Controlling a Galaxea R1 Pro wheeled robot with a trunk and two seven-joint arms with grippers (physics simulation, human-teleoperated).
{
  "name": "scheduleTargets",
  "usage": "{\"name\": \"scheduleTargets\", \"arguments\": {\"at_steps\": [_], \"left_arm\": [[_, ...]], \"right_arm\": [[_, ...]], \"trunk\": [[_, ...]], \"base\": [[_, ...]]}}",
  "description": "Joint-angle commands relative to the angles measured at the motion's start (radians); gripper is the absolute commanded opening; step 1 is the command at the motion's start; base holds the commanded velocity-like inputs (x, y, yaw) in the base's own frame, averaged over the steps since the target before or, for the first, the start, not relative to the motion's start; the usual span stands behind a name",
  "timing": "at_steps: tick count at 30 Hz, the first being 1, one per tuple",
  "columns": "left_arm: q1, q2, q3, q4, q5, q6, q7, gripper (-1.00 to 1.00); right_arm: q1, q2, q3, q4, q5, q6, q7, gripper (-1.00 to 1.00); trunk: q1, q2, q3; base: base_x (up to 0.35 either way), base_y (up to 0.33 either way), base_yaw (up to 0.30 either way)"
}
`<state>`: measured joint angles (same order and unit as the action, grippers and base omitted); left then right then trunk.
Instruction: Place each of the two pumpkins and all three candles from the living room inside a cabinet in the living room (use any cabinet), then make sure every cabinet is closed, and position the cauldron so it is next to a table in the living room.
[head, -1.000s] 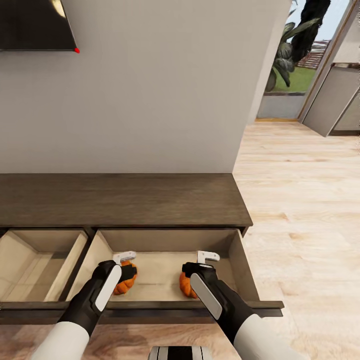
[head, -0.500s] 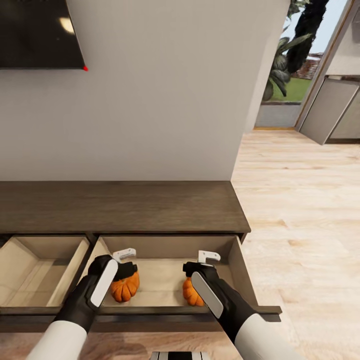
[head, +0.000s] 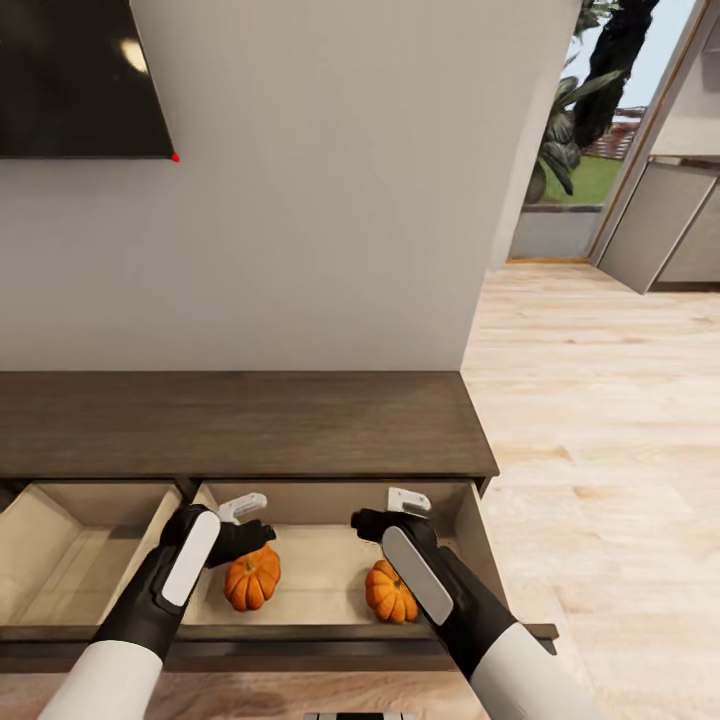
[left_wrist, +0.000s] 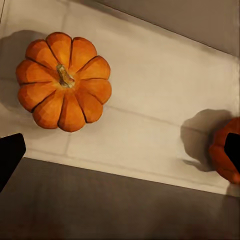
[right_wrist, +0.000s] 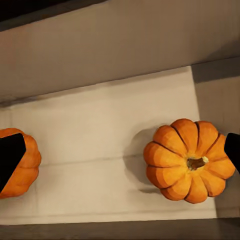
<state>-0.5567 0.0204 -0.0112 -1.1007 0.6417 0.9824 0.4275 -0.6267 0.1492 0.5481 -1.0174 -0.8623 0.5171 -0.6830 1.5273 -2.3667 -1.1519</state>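
**Head view: two pumpkins lie free in the open drawer**

Head view: the left gripper (head: 243, 518) hangs with jaws apart and empty above one ribbed orange pumpkin (head: 252, 577). The right gripper (head: 392, 512) is likewise spread, holding nothing, with the second ribbed orange pumpkin (head: 391, 592) just below it. Both rest on the pale floor of an open drawer (head: 320, 558) in the long dark-brown wooden cabinet (head: 240, 422). Beyond stand a grey wall (head: 330, 200) and light wooden floor (head: 600, 400).
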Motion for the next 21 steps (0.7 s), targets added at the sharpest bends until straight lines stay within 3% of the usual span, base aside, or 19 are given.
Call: {"name": "scheduleTargets", "arguments": {"at_steps": [1,4,11,21], "left_arm": [[-0.001,0.006,-0.001,-0.001,0.036,0.005,0.010,1.00],[-0.001,0.029,-0.002,-0.002,0.099,0.008,0.010,1.00],[0.000,0.116,-0.005,-0.001,0.291,0.010,0.010,1.00],[0.000,0.128,-0.003,-0.001,0.340,0.010,0.010,1.00]], "right_arm": [[-0.001,0.000,0.001,-0.030,-0.027,0.020,-0.008,1.00],[-0.001,0.000,0.001,-0.093,-0.060,0.057,-0.009,1.00],[-0.001,-0.016,0.001,-0.137,-0.101,0.078,-0.015,1.00],[-0.001,-0.028,-0.001,-0.136,-0.172,0.078,-0.013,1.00]], "trunk": [[-0.004,0.007,0.002],[-0.016,0.028,0.012],[-0.042,0.077,0.034],[-0.081,0.147,0.065]], "base": [[0.000,0.000,0.000],[0.000,0.000,0.000],[0.000,0.000,0.000],[0.000,0.000,0.000]]}}
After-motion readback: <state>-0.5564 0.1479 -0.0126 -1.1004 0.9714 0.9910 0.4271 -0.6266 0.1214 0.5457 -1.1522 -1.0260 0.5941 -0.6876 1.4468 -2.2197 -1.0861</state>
